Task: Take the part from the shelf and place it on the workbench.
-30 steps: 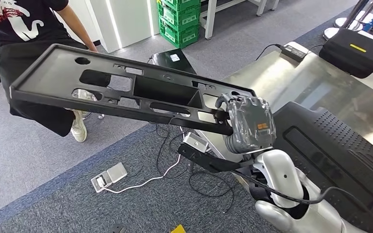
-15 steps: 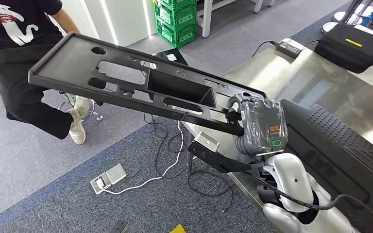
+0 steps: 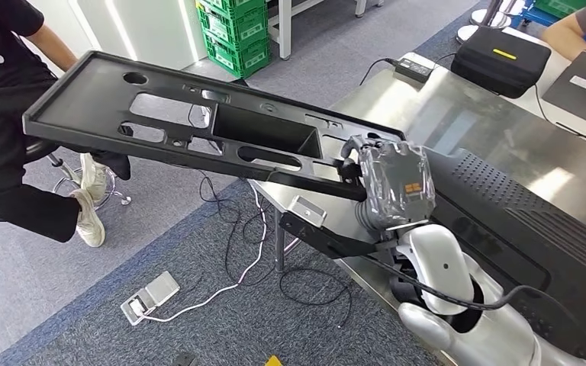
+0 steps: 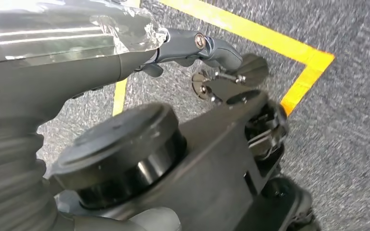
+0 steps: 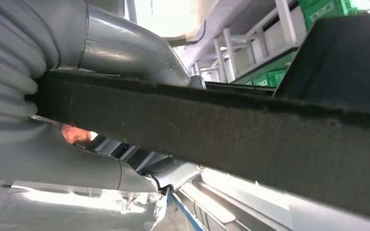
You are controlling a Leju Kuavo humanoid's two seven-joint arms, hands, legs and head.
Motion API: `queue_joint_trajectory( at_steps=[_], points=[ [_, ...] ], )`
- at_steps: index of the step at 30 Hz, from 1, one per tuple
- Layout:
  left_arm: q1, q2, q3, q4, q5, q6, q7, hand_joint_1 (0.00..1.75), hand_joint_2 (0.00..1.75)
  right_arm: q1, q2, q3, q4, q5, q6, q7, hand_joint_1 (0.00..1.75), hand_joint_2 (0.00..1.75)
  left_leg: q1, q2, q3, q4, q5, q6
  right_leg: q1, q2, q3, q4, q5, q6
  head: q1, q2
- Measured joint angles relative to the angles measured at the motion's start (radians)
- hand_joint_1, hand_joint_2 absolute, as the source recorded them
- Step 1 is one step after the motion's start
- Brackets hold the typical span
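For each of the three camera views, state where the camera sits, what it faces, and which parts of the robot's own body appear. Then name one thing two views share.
Head view: high on the body, looking forward and down at the long black part, the steel workbench and the right hand gripping the part.
Left wrist view: behind the left hand, facing carpet with yellow tape.
Right wrist view: behind the right hand, along the part's edge.
Shared: head and right wrist views both show the part.

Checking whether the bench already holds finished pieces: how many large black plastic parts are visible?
2: one long panel held at one end by the right hand, out over the floor; one ribbed part lying on the metal workbench. Others may be hidden.
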Motion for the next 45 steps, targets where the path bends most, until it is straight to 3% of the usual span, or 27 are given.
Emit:
queue_joint_trajectory(
  at_steps=[2, 4, 5, 6, 7, 9, 11, 13, 15, 17, 19, 20, 21, 22, 24, 26, 29, 31, 34, 35, 36, 37, 40, 42, 45],
  points=[
    [-0.003, -0.001, 0.001, 0.000, -0.001, 0.000, 0.000, 0.00, 1.75, -0.015, 0.001, 0.002, 0.011, 0.009, 0.004, 0.000, 1.75, 1.75, 0.001, 0.011, 0.004, -0.008, 0.005, 0.010, -0.002, -0.028, -0.036, 0.079, -0.046, 0.009, 0.011, 0.000],
    [-0.002, -0.001, 0.001, 0.000, -0.002, -0.001, 0.000, 0.00, 1.75, -0.024, 0.004, 0.003, 0.026, 0.022, 0.011, 0.000, 1.75, 1.75, -0.001, 0.021, 0.003, -0.009, 0.005, 0.014, -0.006, -0.045, -0.097, 0.206, -0.100, 0.017, 0.022, 0.000],
    [-0.001, -0.001, 0.001, 0.000, -0.002, -0.001, 0.001, 0.00, 1.75, -0.026, 0.005, 0.003, 0.033, 0.028, 0.015, 0.000, 1.75, 1.75, -0.002, 0.026, 0.004, -0.009, 0.004, 0.014, -0.009, -0.048, -0.118, 0.246, -0.108, 0.019, 0.026, 0.000],
    [-0.001, -0.001, 0.001, 0.000, -0.003, -0.001, 0.001, 0.00, 1.75, -0.027, 0.006, 0.003, 0.040, 0.034, 0.019, 0.000, 1.75, 1.75, -0.002, 0.031, 0.004, -0.009, 0.004, 0.014, -0.010, -0.050, -0.122, 0.252, -0.098, 0.020, 0.030, 0.000],
    [-0.002, -0.001, 0.001, 0.000, -0.003, -0.001, 0.002, 0.00, 1.75, -0.031, 0.006, 0.003, 0.047, 0.041, 0.021, 0.000, 1.75, 1.75, -0.002, 0.035, 0.005, -0.009, 0.003, 0.013, -0.011, -0.054, -0.107, 0.218, -0.070, 0.020, 0.036, 0.000],
    [-0.003, -0.001, 0.001, 0.000, -0.006, -0.002, 0.003, 0.00, 1.75, -0.043, 0.007, 0.002, 0.062, 0.058, 0.023, 0.000, 1.75, 1.75, -0.003, 0.042, 0.009, -0.008, -0.001, 0.008, -0.008, -0.073, -0.042, 0.083, -0.006, 0.016, 0.046, 0.000],
    [-0.003, -0.002, 0.001, 0.000, -0.013, -0.004, 0.006, 0.00, 1.75, -0.057, 0.010, 0.000, 0.080, 0.082, 0.027, 0.000, 1.75, 1.75, -0.007, 0.049, 0.010, -0.007, -0.004, -0.001, 0.000, -0.089, -0.002, -0.007, 0.020, 0.005, 0.051, 0.000],
    [-0.005, -0.002, 0.001, 0.000, -0.018, -0.006, 0.011, 0.00, 1.75, -0.067, 0.013, -0.008, 0.102, 0.102, 0.031, 0.000, 1.75, 1.75, -0.009, 0.057, 0.012, -0.007, -0.005, -0.012, 0.006, -0.083, 0.001, -0.021, 0.018, -0.007, 0.048, 0.000],
    [-0.009, -0.002, 0.001, 0.000, -0.021, -0.006, 0.015, 0.00, 1.75, -0.077, 0.014, -0.020, 0.121, 0.113, 0.035, 0.000, 1.75, 1.75, -0.006, 0.058, 0.012, 0.006, -0.018, -0.022, 0.003, -0.075, 0.005, -0.028, 0.022, -0.019, 0.044, 0.000],
    [-0.015, -0.003, 0.001, 0.000, -0.021, -0.006, 0.017, 0.00, 1.75, -0.088, 0.016, -0.028, 0.141, 0.117, 0.038, 0.000, 1.75, 1.75, -0.003, 0.044, -0.019, 0.086, -0.067, -0.029, -0.001, -0.068, 0.009, -0.034, 0.026, -0.031, 0.037, 0.000],
    [-0.015, -0.003, 0.001, 0.000, -0.021, -0.006, 0.017, 0.00, 1.75, -0.092, 0.019, -0.031, 0.160, 0.119, 0.040, 0.000, 1.75, 1.75, -0.003, 0.033, -0.080, 0.221, -0.130, -0.033, 0.002, -0.057, 0.009, -0.034, 0.025, -0.036, 0.024, 0.000],
    [-0.015, -0.003, 0.001, 0.000, -0.021, -0.006, 0.017, 0.00, 1.75, -0.093, 0.021, -0.032, 0.169, 0.120, 0.043, 0.000, 1.75, 1.75, -0.003, 0.031, -0.105, 0.270, -0.144, -0.034, 0.003, -0.051, 0.009, -0.033, 0.025, -0.037, 0.019, 0.000],
    [-0.015, -0.003, 0.001, 0.000, -0.022, -0.006, 0.017, 0.00, 1.75, -0.093, 0.024, -0.034, 0.179, 0.122, 0.048, 0.000, 1.75, 1.75, -0.003, 0.031, -0.115, 0.285, -0.138, -0.034, 0.004, -0.044, 0.009, -0.031, 0.025, -0.037, 0.015, 0.000],
    [-0.015, -0.003, 0.001, 0.000, -0.022, -0.006, 0.017, 0.00, 1.75, -0.094, 0.025, -0.038, 0.189, 0.124, 0.052, 0.000, 1.75, 1.75, -0.003, 0.030, -0.106, 0.261, -0.113, -0.033, 0.004, -0.037, 0.010, -0.030, 0.024, -0.036, 0.011, 0.000],
    [-0.017, -0.002, 0.001, 0.000, -0.022, -0.006, 0.017, 0.00, 1.75, -0.101, 0.029, -0.045, 0.211, 0.125, 0.057, 0.000, 1.75, 1.75, -0.001, 0.017, -0.055, 0.135, -0.041, -0.029, 0.004, -0.024, 0.009, -0.025, 0.021, -0.033, 0.002, 0.000],
    [-0.018, -0.002, 0.001, 0.000, -0.021, -0.005, 0.017, 0.00, 1.75, -0.111, 0.031, -0.051, 0.234, 0.125, 0.058, 0.000, 1.75, 1.75, 0.000, -0.003, -0.015, 0.031, -0.003, -0.023, 0.005, -0.012, 0.003, -0.017, 0.019, -0.026, -0.003, 0.000],
    [-0.019, -0.003, 0.001, 0.000, -0.020, -0.006, 0.017, 0.00, 1.75, -0.120, 0.032, -0.066, 0.260, 0.121, 0.063, 0.000, 1.75, 1.75, -0.003, -0.005, -0.008, 0.005, 0.000, -0.008, 0.003, -0.002, -0.004, -0.016, 0.020, -0.010, 0.000, 0.000],
    [-0.020, -0.003, 0.001, 0.000, -0.019, -0.006, 0.017, 0.00, 1.75, -0.127, 0.032, -0.077, 0.277, 0.112, 0.066, 0.000, 1.75, 1.75, -0.001, 0.004, -0.003, -0.004, 0.006, 0.005, 0.001, -0.015, -0.014, 0.009, 0.001, 0.000, 0.004, 0.000],
    [-0.020, -0.002, 0.002, 0.000, -0.019, -0.006, 0.016, 0.00, 1.75, -0.134, 0.032, -0.085, 0.301, 0.102, 0.065, 0.000, 1.75, 1.75, -0.002, 0.016, -0.001, -0.010, 0.008, 0.014, -0.004, -0.045, -0.091, 0.175, -0.081, 0.013, 0.022, 0.000],
    [-0.020, -0.002, 0.003, 0.000, -0.019, -0.006, 0.016, 0.00, 1.75, -0.135, 0.032, -0.086, 0.309, 0.102, 0.065, 0.000, 1.75, 1.75, -0.003, 0.021, -0.001, -0.009, 0.007, 0.014, -0.006, -0.047, -0.119, 0.231, -0.098, 0.016, 0.027, 0.000],
    [-0.020, -0.002, 0.003, 0.000, -0.019, -0.006, 0.016, 0.00, 1.75, -0.134, 0.032, -0.087, 0.317, 0.103, 0.066, 0.000, 1.75, 1.75, -0.003, 0.025, 0.000, -0.009, 0.006, 0.014, -0.008, -0.049, -0.133, 0.256, -0.098, 0.017, 0.031, 0.000],
    [-0.020, -0.002, 0.003, 0.000, -0.019, -0.006, 0.016, 0.00, 1.75, -0.134, 0.032, -0.088, 0.324, 0.105, 0.067, 0.000, 1.75, 1.75, -0.003, 0.029, 0.001, -0.009, 0.005, 0.014, -0.010, -0.051, -0.127, 0.240, -0.077, 0.018, 0.036, 0.000],
    [-0.021, -0.002, 0.006, 0.000, -0.020, -0.006, 0.016, 0.00, 1.75, -0.136, 0.033, -0.096, 0.336, 0.110, 0.072, 0.000, 1.75, 1.75, -0.005, 0.039, 0.008, -0.008, -0.002, 0.007, -0.006, -0.075, -0.036, 0.045, 0.015, 0.013, 0.050, 0.000],
    [-0.022, -0.002, 0.007, 0.000, -0.020, -0.006, 0.016, 0.00, 1.75, -0.138, 0.033, -0.101, 0.342, 0.112, 0.074, 0.000, 1.75, 1.75, -0.008, 0.045, 0.010, -0.007, -0.005, -0.002, 0.002, -0.085, -0.008, -0.018, 0.027, 0.003, 0.052, 0.000],
    [-0.023, -0.002, 0.008, 0.000, -0.020, -0.006, 0.016, 0.00, 1.75, -0.140, 0.034, -0.107, 0.351, 0.113, 0.074, 0.000, 1.75, 1.75, -0.007, 0.053, 0.013, -0.002, -0.013, -0.019, 0.004, -0.070, -0.004, -0.026, 0.027, -0.013, 0.048, 0.000]
  ],
)
